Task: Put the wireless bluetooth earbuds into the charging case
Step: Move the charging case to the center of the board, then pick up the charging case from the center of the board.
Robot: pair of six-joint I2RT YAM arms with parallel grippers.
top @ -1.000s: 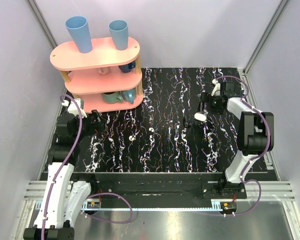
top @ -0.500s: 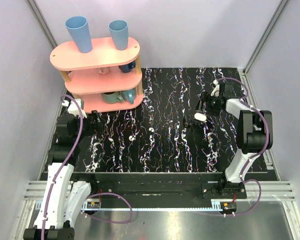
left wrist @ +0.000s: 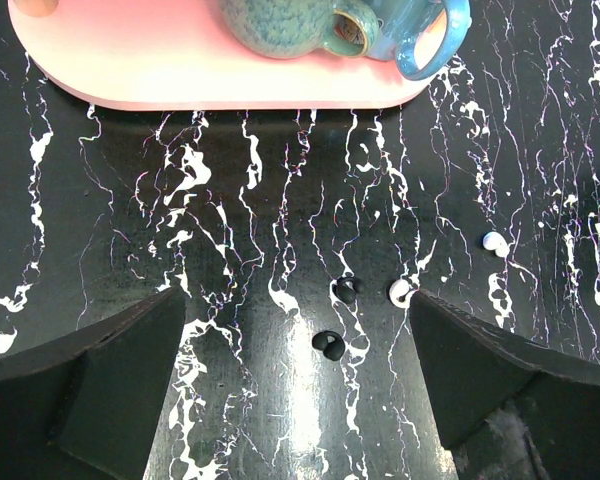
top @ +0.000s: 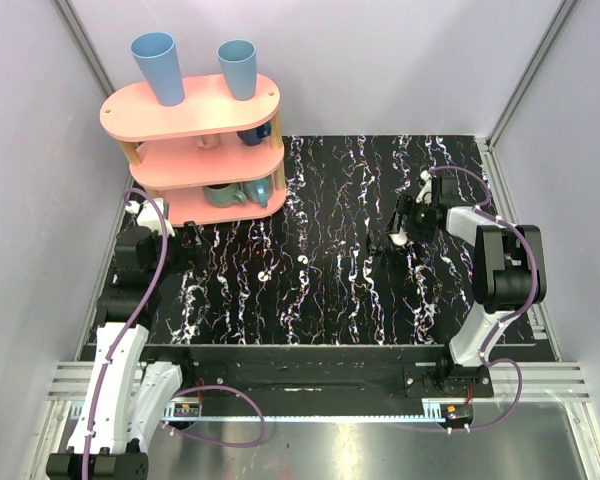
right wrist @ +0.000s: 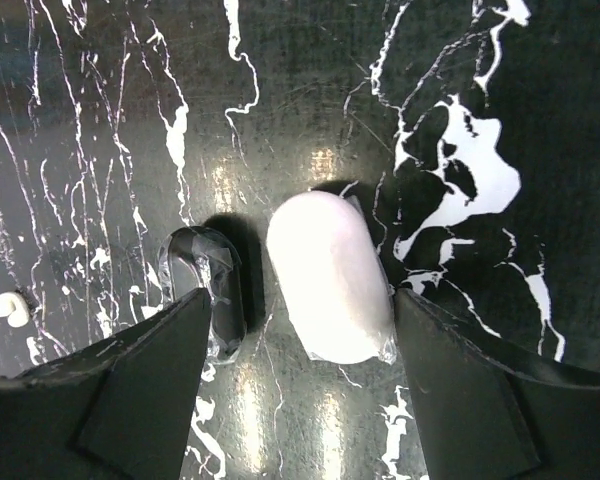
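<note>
The white oval charging case [right wrist: 330, 275] lies on the black marbled table, with a clear rounded lid piece [right wrist: 202, 285] right beside it on its left. My right gripper [right wrist: 303, 295] is open and low over the table; its jaws straddle the case and the clear piece. In the top view the case [top: 398, 239] shows just under the right gripper [top: 404, 226]. Two tiny white earbuds [top: 263, 274] [top: 304, 260] lie mid-table. In the left wrist view, one earbud [left wrist: 401, 292] sits by the right finger and the other [left wrist: 494, 242] farther right. My left gripper [left wrist: 295, 385] is open and empty.
A pink three-tier shelf [top: 195, 150] stands at the back left with two blue cups [top: 158, 65] on top and mugs [left wrist: 290, 20] on its lower tiers. Two small black pieces [left wrist: 328, 343] lie ahead of the left gripper's open jaws. One earbud [right wrist: 8, 308] shows far left in the right wrist view.
The right gripper has moved toward the near left and come down over the case, and its jaws have narrowed a little. The left arm and the earbuds have not moved.
</note>
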